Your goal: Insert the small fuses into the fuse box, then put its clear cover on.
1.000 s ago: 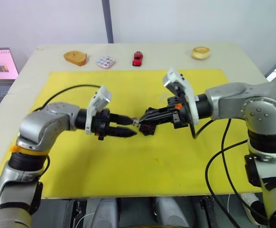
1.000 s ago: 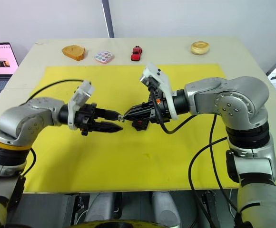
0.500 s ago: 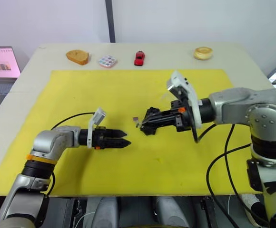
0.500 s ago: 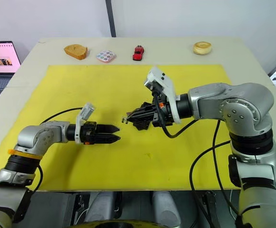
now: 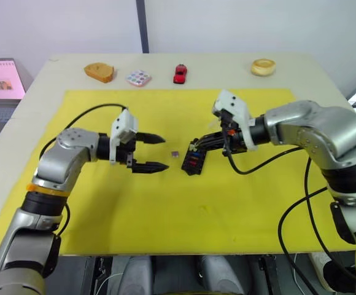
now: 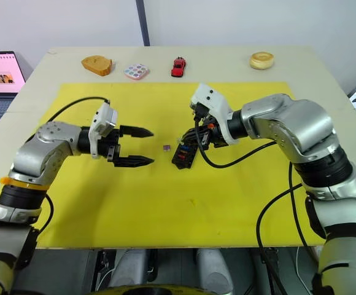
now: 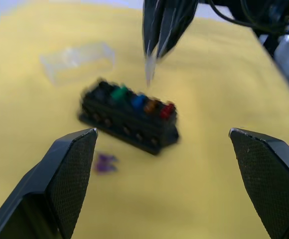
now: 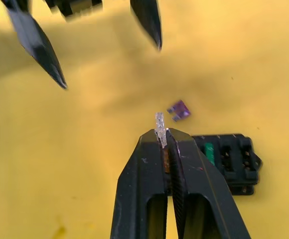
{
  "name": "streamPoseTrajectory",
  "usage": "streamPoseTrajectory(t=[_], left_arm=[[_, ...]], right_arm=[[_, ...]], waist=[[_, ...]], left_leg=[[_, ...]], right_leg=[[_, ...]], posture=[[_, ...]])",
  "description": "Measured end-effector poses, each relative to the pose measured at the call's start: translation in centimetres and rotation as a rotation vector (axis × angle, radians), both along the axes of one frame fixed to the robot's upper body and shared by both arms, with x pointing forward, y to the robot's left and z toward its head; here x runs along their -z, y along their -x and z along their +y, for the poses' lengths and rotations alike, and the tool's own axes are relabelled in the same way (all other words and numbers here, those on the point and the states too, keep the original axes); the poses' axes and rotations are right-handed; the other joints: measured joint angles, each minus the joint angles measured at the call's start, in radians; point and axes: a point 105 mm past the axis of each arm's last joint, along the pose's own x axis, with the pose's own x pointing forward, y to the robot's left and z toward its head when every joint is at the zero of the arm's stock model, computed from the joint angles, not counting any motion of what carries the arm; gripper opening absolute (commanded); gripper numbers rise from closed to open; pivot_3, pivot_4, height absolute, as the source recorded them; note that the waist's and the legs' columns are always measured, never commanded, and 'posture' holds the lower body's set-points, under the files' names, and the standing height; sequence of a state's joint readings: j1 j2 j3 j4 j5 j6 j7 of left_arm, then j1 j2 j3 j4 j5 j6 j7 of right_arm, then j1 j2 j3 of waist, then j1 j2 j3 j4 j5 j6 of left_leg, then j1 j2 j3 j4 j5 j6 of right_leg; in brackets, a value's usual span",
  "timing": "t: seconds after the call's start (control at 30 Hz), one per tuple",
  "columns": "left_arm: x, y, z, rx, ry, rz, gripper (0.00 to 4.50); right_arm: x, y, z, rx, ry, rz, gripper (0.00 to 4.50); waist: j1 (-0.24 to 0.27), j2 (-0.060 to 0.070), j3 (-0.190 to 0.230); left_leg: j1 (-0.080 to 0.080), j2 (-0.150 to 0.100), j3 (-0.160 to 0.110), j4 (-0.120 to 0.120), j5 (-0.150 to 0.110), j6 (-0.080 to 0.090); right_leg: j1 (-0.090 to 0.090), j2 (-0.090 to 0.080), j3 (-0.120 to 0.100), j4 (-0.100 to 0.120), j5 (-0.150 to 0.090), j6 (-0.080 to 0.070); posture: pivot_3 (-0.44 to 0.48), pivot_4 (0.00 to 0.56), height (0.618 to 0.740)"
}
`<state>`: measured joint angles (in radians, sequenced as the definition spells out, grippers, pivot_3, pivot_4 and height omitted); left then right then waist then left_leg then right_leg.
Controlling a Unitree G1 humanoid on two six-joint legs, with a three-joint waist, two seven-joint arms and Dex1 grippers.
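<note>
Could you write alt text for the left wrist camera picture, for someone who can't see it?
A small black fuse box sits on a yellow mat, with green, blue, orange and red fuses in its top row. A loose purple fuse lies beside it and the clear cover behind, while the right gripper points down at the box.

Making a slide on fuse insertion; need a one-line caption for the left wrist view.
Open left gripper faces the fuse box holding coloured fuses, a purple fuse loose beside it, clear cover behind.
</note>
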<state>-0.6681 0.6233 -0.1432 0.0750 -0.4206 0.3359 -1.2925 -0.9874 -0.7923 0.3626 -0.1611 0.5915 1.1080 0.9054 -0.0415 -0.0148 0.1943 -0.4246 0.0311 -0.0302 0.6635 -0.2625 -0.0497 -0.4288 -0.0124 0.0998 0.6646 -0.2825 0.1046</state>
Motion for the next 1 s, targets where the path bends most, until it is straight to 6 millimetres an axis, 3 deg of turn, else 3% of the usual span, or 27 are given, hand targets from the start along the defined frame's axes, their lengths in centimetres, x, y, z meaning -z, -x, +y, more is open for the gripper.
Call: streamPoseTrajectory(t=[0.17, 0.37, 1.0], left_arm=[[0.1, -0.7, -1.1, 0.046, -0.02, -0.113, 4.44], [0.5, -1.2, -1.2, 0.068, -0.015, -0.112, 4.44], [3.9, -4.4, -2.3, 0.072, -0.118, -0.05, 4.44]], right_arm=[[0.2, -1.6, -0.3, 0.031, 0.031, -0.021, 0.0], [0.9, -2.8, -1.3, 0.065, 0.065, -0.024, 0.0], [1.5, -3.4, -1.2, 0.056, 0.083, -0.022, 0.0]], waist=[[-0.002, 0.0, 0.0], [-0.002, 0.0, 0.0], [-0.001, 0.0, 0.0]], left_leg=[[0.0, 0.0, 0.0, 0.0, 0.0, 0.0], [0.0, 0.0, 0.0, 0.0, 0.0, 0.0], [0.0, 0.0, -0.001, 0.002, 0.0, 0.0]], right_leg=[[0.0, 0.0, 0.0, 0.001, 0.0, 0.0], [0.0, 0.0, 0.0, 0.001, 0.0, 0.0], [0.0, 0.0, 0.0, 0.003, 0.0, 0.0]], posture=[[0.0, 0.15, 0.74], [0.0, 0.15, 0.74], [0.0, 0.15, 0.74]])
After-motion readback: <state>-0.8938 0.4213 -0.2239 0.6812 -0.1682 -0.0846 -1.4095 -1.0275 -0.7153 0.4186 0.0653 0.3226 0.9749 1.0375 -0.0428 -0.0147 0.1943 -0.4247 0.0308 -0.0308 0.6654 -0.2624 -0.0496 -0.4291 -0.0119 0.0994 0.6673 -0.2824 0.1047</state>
